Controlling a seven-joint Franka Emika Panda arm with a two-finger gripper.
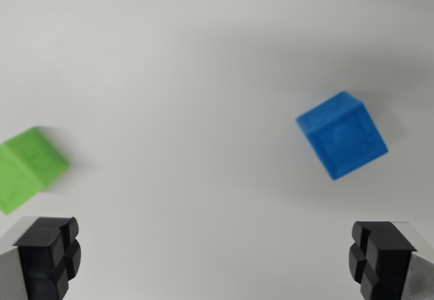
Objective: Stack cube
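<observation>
- Right now the gripper [215, 259] has its jaws spread wide, and nothing is between them. One black pad [46, 256] sits at the bottom of the wrist view's left, and the other one sits at the bottom of the wrist view's right.
- The blue cube [342, 136] lies up and off to the wrist view's right of the gripper, on the white table [190, 76]. It is apart from the pads and is turned a bit, so its corners point at the jaws.
- The green cube [27, 167] lies well apart from the blue cube, far over at the wrist view's left edge, and is partly cut off.
- Neither cube sits in the gap. I think the gripper must slide sideways and turn to line up with one cube first.
</observation>
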